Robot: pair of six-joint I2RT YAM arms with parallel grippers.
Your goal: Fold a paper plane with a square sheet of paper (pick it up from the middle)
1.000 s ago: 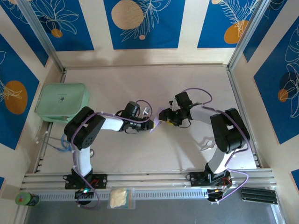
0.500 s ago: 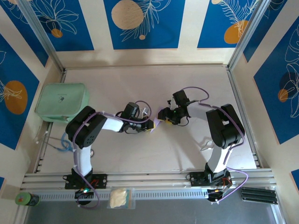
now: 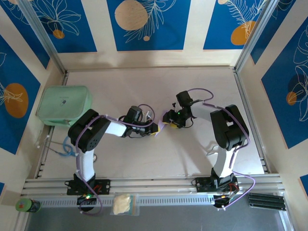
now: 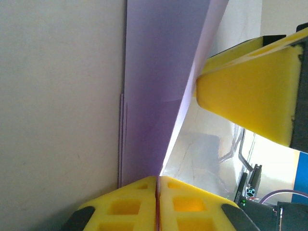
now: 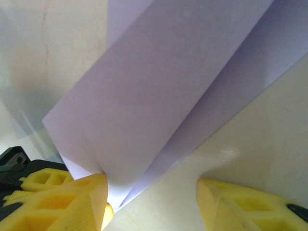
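In the middle of the pale flat table [image 3: 144,86], the two arms reach in toward each other. Between them is a thin, pale lilac, folded sheet of paper [image 3: 165,116].

From above, the paper's long side runs on a slant. It goes from the left gripper [image 3: 155,129] up and across to the right gripper [image 3: 168,121].

In the left wrist view, the left gripper's two yellow fingers [image 4: 192,202] are pressed tight together. They pinch the near end of the paper. The paper stretches straight away from them, with a sharp fold line down its length. A few thin layers show along one edge. One yellow finger [image 4: 255,91] of the right gripper hangs just beside the far part.

In the right wrist view, the right gripper's fingers stand wide apart. The paper comes in slanted between them. Its corner touches one finger [image 5: 72,202], and the other finger [image 5: 250,207] is clear of it.

A mint-green rounded box [image 3: 64,105] sits far off at the left edge of the table.
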